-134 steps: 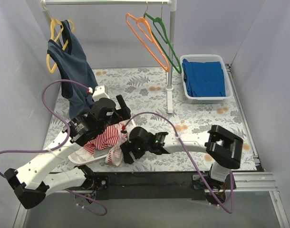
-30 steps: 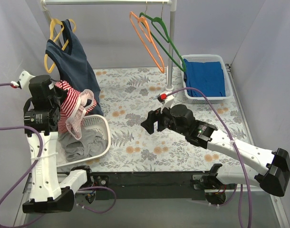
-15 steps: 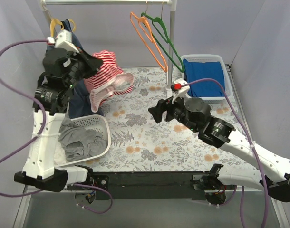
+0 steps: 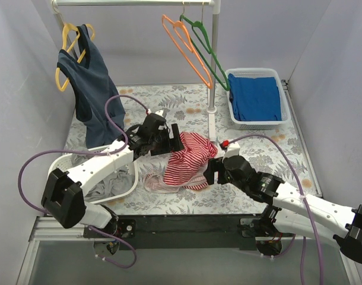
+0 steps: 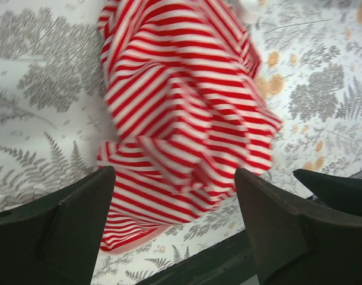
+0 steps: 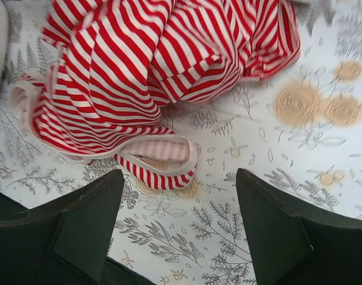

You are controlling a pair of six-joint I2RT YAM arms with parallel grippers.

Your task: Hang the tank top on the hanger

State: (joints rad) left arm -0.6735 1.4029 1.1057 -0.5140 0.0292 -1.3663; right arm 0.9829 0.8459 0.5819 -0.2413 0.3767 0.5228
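The red-and-white striped tank top lies crumpled on the floral table, near the front middle. It fills the left wrist view and the top of the right wrist view, its pale-trimmed strap loop nearest. My left gripper is open and empty, just above the top's far-left edge. My right gripper is open and empty at the top's right edge, over bare table. The orange hanger hangs by its hook on the rail at the back.
A green hanger hangs beside the orange one. A navy tank top hangs on a yellow hanger at back left. A white basket holds blue cloth at back right. A white laundry basket with grey cloth sits front left. The rack pole stands mid-table.
My left arm swung the tank top from high near the rail down to the table and let go. My right arm moved to the right, beside the top.
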